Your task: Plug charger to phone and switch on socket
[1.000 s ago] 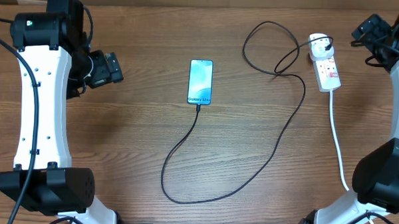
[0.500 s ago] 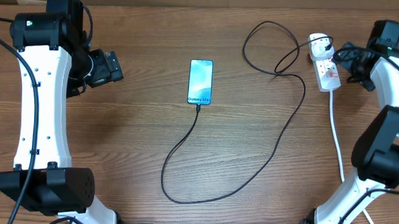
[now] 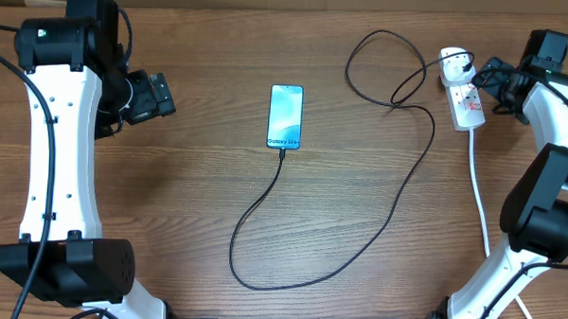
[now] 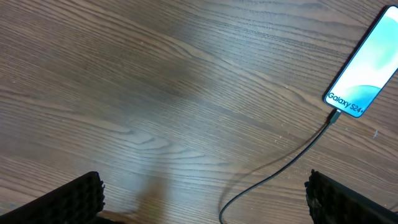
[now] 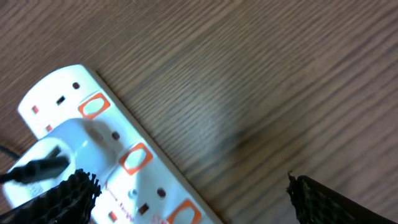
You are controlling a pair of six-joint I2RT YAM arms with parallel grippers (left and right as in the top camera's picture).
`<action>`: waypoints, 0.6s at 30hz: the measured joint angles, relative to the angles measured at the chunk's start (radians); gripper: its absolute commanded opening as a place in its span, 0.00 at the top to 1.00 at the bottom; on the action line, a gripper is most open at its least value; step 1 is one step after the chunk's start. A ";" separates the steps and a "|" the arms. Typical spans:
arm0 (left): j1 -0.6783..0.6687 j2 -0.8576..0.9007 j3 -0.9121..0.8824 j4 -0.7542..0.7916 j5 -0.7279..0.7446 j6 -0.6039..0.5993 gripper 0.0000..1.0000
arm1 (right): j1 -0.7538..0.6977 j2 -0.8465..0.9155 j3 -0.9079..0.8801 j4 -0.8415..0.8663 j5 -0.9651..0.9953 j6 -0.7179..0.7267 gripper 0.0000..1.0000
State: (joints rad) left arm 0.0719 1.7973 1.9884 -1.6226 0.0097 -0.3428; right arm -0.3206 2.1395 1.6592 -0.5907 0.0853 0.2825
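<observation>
**Phone is reading "Galaxy S24+"; both hands are standing open**

The phone (image 3: 285,116) is lying face up near the middle of the table (image 3: 168,222). Its blue-white screen is showing "Galaxy S24+" along the lower edge, sharpest in the left wrist view. The socket (image 3: 463,95) is carrying small red print beside its red-rimmed switches (image 5: 135,157). That print is too small to make out in any view.

The charger (image 3: 396,211) is running from the phone's bottom edge, where its tip is sitting against the port. From there it is sweeping down toward the near edge of the table, rising to the right and looping above. It is ending at a white plug block (image 5: 74,146) seated in the second outlet from the socket's rounded end. Which way the switches are set cannot be told.

The left hand (image 3: 165,97) is hovering with its fingers (image 4: 68,199) spread wide and nothing between them. It is well to the left of the phone and pointing almost straight down at the table.

The right hand (image 3: 488,79) is also gaping open and gripping nothing. It is hanging just beside the socket's right edge, near the plug. In its wrist view one finger is reaching over the strip and the other is over bare wood. Whether the finger is touching the strip cannot be told.
</observation>
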 measured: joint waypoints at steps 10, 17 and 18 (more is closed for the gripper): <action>0.000 0.000 0.000 0.000 0.000 0.000 0.00 | 0.000 0.076 0.000 0.040 0.001 0.002 0.00; 0.000 0.000 0.000 0.000 0.000 0.000 0.00 | 0.000 0.083 0.000 0.068 0.000 0.010 0.00; 0.000 0.000 0.000 0.000 0.000 0.000 0.00 | 0.000 0.084 0.000 0.067 0.000 0.013 0.00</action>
State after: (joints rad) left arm 0.0719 1.7973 1.9884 -1.6226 0.0097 -0.3428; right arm -0.3206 2.2230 1.6592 -0.5236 0.0856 0.2955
